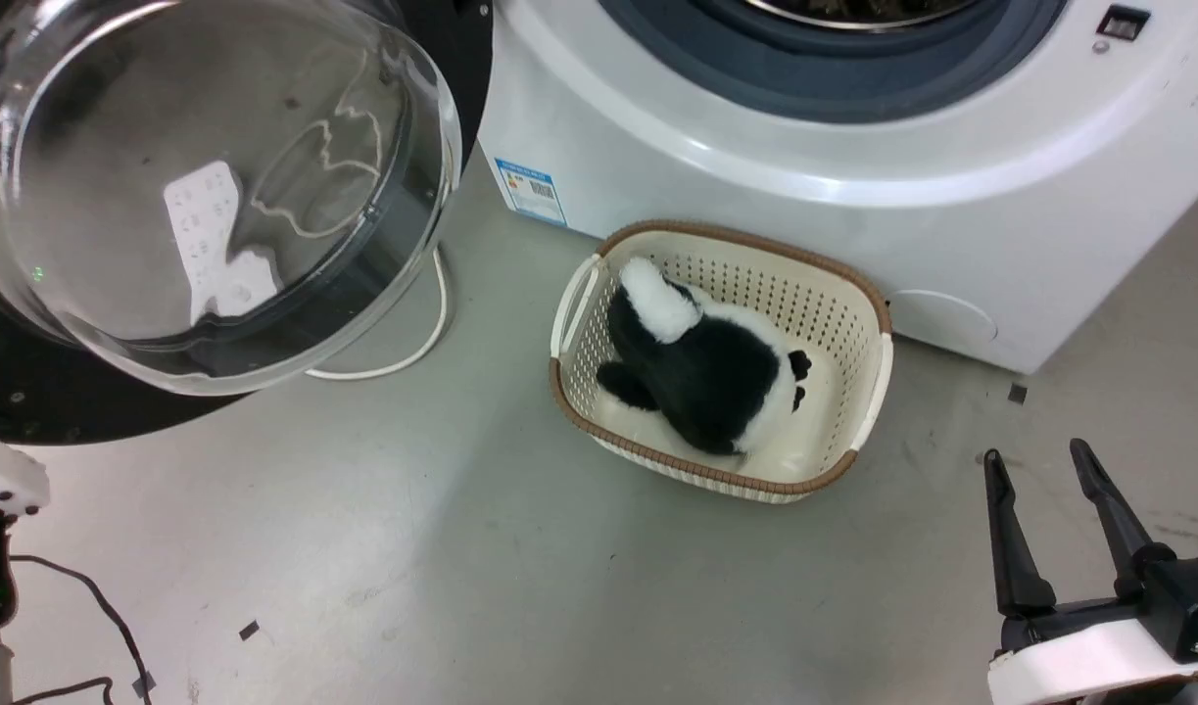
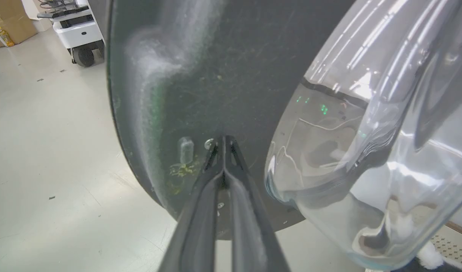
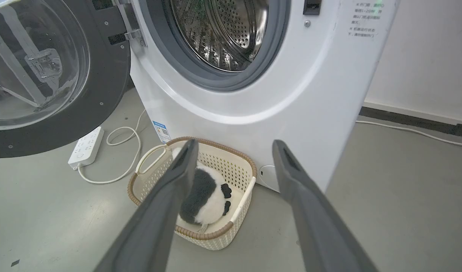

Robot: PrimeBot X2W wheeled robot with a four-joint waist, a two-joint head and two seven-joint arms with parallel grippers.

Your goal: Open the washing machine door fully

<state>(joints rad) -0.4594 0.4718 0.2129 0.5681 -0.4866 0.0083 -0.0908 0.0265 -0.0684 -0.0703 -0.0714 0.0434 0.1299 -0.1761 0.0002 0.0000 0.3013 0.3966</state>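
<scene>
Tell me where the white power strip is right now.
In the right wrist view, the power strip lies on the floor at the left, just below the open washing machine door and left of the cream basket.

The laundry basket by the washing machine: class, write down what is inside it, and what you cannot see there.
A black-and-white plush toy lies inside the laundry basket. The toy covers part of the basket floor, so anything beneath it cannot be seen.
</scene>
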